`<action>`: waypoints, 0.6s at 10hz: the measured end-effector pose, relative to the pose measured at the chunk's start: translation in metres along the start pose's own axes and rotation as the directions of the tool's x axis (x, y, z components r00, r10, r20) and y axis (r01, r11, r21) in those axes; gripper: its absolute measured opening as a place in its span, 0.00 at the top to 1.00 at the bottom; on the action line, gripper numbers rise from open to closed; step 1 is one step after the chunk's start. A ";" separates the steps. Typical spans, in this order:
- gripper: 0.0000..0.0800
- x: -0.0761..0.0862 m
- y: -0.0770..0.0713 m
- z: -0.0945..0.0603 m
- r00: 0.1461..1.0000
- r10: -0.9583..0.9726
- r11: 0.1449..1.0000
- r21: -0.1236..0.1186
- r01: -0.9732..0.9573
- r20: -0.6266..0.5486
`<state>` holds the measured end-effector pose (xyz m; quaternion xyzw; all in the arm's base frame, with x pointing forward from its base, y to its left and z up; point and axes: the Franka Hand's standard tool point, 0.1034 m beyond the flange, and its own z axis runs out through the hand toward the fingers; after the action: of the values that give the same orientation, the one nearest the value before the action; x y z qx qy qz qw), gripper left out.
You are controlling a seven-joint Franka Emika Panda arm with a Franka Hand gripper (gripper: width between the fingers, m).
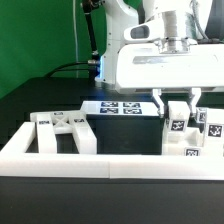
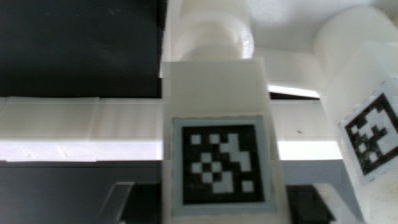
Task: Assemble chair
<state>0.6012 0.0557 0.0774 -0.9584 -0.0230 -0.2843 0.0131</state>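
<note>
The square post (image 1: 177, 124) stands upright between the two fingers (image 1: 160, 104), near the exterior view's right; its tagged face is turned toward that camera, and its lower end sits behind the long white rail (image 1: 90, 160), so whether it touches the desk (image 1: 45, 100) I cannot tell; in the wrist view the same square post (image 2: 217, 120) fills the middle of the picture, with its black-and-white tag facing the lens and the dark fingers (image 2: 139, 205) flanking it on both sides.

The fingers are about half open and clamp the square post from two opposite sides; nothing else is between them, and they touch no other part that shows.

Just beside the held post, toward the exterior view's right, other tagged white parts (image 1: 207, 126) cluster close together; one such tagged piece (image 2: 365, 130) appears next to the post in the wrist view, and whether the two touch I cannot tell.

On the exterior view's left, well apart from the fingers, a white frame piece (image 1: 62, 128) lies on the desk just behind the rail; the marker board (image 1: 120, 106) lies flat on the dark desk between the frame piece and the held post, a little farther back.
</note>
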 end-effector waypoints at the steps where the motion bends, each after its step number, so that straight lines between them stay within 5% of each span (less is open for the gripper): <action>1: 0.63 -0.002 0.000 0.001 1.000 0.000 1.000 0.002 0.000 0.010; 3: 0.24 -0.003 0.000 0.001 1.000 0.000 1.000 0.002 0.000 0.011; 6: 0.19 -0.001 0.002 0.000 0.999 -0.002 1.000 0.012 0.001 0.054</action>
<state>0.6007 0.0534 0.0766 -0.9656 -0.0258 -0.2580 0.0182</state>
